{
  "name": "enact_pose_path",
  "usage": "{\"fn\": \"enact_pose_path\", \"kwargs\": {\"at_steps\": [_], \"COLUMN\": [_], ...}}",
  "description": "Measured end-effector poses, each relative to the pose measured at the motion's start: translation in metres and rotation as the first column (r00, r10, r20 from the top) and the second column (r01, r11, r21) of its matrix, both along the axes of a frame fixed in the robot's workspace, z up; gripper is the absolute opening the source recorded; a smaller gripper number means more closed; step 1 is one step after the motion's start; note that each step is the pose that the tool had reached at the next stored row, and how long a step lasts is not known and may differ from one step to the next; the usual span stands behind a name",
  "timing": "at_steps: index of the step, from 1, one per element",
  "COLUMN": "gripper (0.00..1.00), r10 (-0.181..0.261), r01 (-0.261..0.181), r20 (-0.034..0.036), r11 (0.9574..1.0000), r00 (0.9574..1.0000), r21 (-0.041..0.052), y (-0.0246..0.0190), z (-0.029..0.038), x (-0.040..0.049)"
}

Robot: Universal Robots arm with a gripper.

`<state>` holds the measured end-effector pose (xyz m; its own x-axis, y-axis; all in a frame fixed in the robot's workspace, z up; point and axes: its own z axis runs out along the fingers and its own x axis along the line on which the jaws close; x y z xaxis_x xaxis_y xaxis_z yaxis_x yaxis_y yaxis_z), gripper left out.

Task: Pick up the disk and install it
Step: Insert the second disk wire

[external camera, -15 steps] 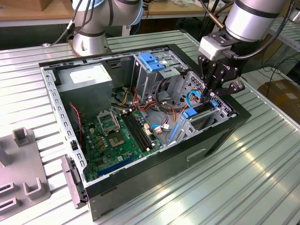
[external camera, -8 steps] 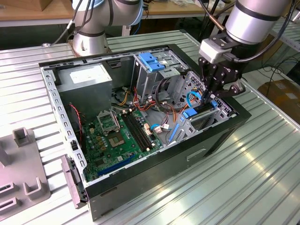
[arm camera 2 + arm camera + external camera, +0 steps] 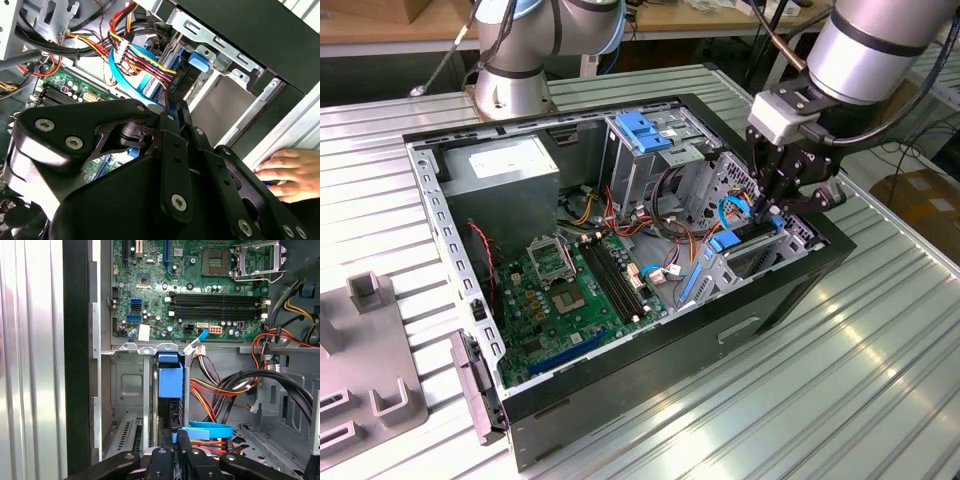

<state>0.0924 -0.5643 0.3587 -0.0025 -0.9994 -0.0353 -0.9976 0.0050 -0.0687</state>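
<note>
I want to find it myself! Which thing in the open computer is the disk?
Look at the open computer case on the metal table. Under the gripper, the disk stands on edge in its slot. Its bright blue side rails set it apart from the paler blue latch further back.

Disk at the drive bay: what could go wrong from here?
1. The blue cable and coloured wires lie right beside the pincer gripping the disk; they may snag or get pinched.
2. A person's hand rests beside the case, close to the work: possible contact.
3. The disk stands on edge in a narrow metal bay; slight tilt might jam it.
</note>
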Motion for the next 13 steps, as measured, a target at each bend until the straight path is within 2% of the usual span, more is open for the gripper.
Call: {"fn": "enact_pose_path", "kwargs": {"at_steps": [3, 5, 8, 13], "gripper": [0.16, 0.16, 0.16, 0.16], "r10": [0.0, 0.0, 0.0, 0.0], "r01": [0.0, 0.0, 0.0, 0.0], "r20": [0.0001, 0.0001, 0.0011, 0.0037], "r11": [0.9995, 0.9991, 0.999, 0.999], "r00": [1.0, 1.0, 1.0, 1.0], "r21": [0.0322, 0.0433, 0.0454, 0.0453], "y": [-0.003, -0.0049, -0.0078, -0.0079], "z": [-0.0006, -0.0013, -0.0029, -0.0058], "x": [-0.0001, -0.0001, -0.0001, -0.0001]}}
